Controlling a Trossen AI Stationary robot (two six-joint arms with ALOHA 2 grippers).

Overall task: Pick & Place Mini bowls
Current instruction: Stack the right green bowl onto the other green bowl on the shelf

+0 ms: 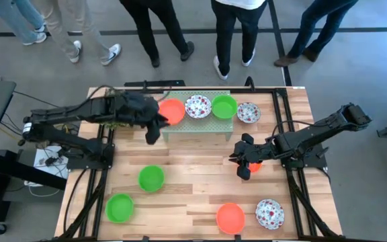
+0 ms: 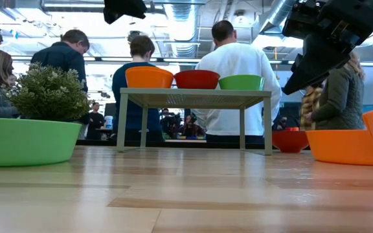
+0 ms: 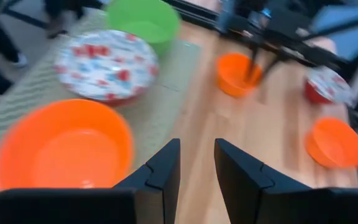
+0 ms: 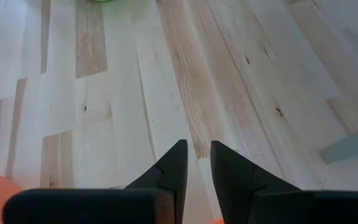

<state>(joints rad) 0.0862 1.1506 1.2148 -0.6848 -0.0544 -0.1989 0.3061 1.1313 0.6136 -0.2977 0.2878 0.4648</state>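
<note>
The pale mesh rack (image 1: 197, 126) at the far middle carries an orange bowl (image 3: 61, 149), a floral bowl (image 3: 104, 62) and a green bowl (image 3: 143, 22). Another floral bowl (image 1: 248, 112) stands on the table beside the rack. Two green bowls (image 1: 151, 178) (image 1: 119, 207), an orange bowl (image 1: 230, 217) and a floral bowl (image 1: 269, 214) sit near the front edge. My left gripper (image 3: 196, 149) hovers at the rack's near-left corner, narrowly open and empty. My right gripper (image 4: 197, 149), also narrowly open and empty, hangs above another orange bowl (image 1: 254, 168) on the table.
A bushy potted plant (image 2: 47, 90) stands at the far left, mostly under my left arm in the high view. Several people stand beyond the table's far edge. Bare wood lies in the table's middle, between the rack and the front bowls.
</note>
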